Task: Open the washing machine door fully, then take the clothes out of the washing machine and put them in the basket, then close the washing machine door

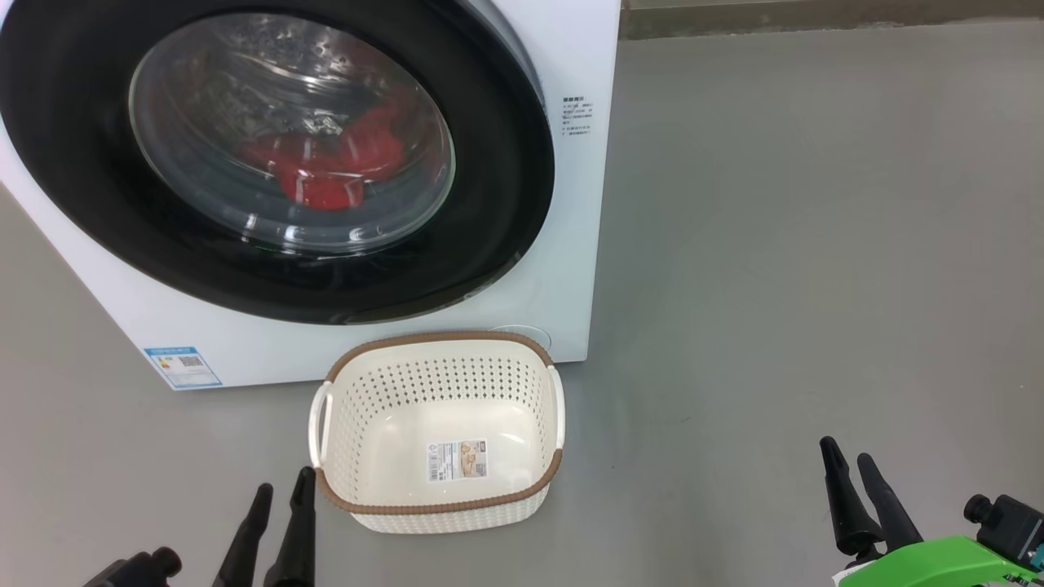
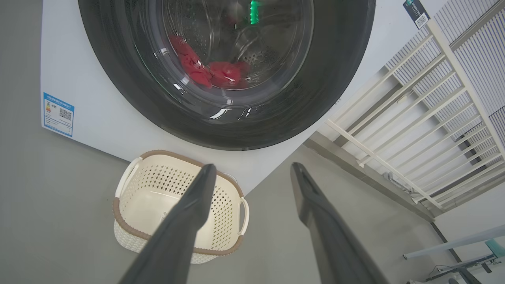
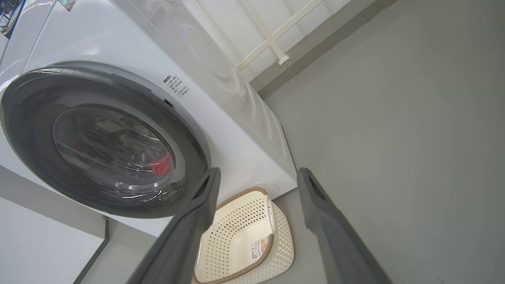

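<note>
The white washing machine (image 1: 522, 326) stands ahead with its round black-rimmed door (image 1: 489, 204) slightly ajar. Red clothes (image 1: 330, 159) lie in the drum behind the glass, red clothes (image 2: 213, 73) also seen from the left wrist. The cream basket (image 1: 440, 509) with a brown rim sits empty on the floor just before the machine, a sticker on its bottom. My left gripper (image 1: 283, 491) hangs open by the basket's near left corner. My right gripper (image 1: 846, 456) is open at the lower right, far from the basket (image 3: 276, 240).
Grey floor (image 1: 816, 244) spreads wide to the right of the machine. A white railing (image 2: 414, 130) stands behind the machine's right side. A blue label (image 1: 183, 367) marks the machine's lower left front.
</note>
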Available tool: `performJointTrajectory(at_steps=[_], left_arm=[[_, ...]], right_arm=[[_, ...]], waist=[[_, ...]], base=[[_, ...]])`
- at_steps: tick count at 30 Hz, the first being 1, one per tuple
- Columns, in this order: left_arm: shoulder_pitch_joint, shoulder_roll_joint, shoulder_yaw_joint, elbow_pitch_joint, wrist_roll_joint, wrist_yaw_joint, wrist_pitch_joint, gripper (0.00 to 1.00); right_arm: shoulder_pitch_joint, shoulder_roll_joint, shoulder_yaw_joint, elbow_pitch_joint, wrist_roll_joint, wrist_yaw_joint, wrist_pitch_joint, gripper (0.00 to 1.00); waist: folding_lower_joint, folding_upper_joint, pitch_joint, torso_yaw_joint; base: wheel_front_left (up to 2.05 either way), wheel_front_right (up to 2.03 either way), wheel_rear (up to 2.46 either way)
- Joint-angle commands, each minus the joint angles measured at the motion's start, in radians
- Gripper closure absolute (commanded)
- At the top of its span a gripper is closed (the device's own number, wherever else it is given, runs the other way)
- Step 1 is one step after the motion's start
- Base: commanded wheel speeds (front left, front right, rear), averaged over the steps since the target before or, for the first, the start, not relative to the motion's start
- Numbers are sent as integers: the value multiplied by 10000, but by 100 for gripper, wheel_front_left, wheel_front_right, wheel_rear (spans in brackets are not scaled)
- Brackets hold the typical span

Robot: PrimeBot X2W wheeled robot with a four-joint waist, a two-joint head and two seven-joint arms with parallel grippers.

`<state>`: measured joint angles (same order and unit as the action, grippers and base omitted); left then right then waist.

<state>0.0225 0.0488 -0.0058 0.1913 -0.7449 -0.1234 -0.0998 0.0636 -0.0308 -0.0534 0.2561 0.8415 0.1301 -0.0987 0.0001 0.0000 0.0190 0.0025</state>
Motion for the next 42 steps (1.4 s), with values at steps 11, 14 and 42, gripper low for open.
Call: performJointTrajectory(at_steps=[11, 14, 42], left_arm=[[-32, 203, 99, -547, 1600, -49, -432, 0], [-17, 216, 83, -578, 1950, -51, -521, 0], [94, 412, -94, -656, 4790, -67, -1341, 0]], right_arm=[[106, -142, 76, -544, -1285, 4, -442, 0], [143, -143, 61, -611, -1563, 4, -530, 0], [532, -180, -116, -1176, -3967, 6, -1352, 0]], waist=[[-1, 0, 50, -18], [-1, 0, 69, -19], [-1, 0, 239, -86]], base=[[0, 0, 0], [0, 0, 0], [0, 0, 0]])
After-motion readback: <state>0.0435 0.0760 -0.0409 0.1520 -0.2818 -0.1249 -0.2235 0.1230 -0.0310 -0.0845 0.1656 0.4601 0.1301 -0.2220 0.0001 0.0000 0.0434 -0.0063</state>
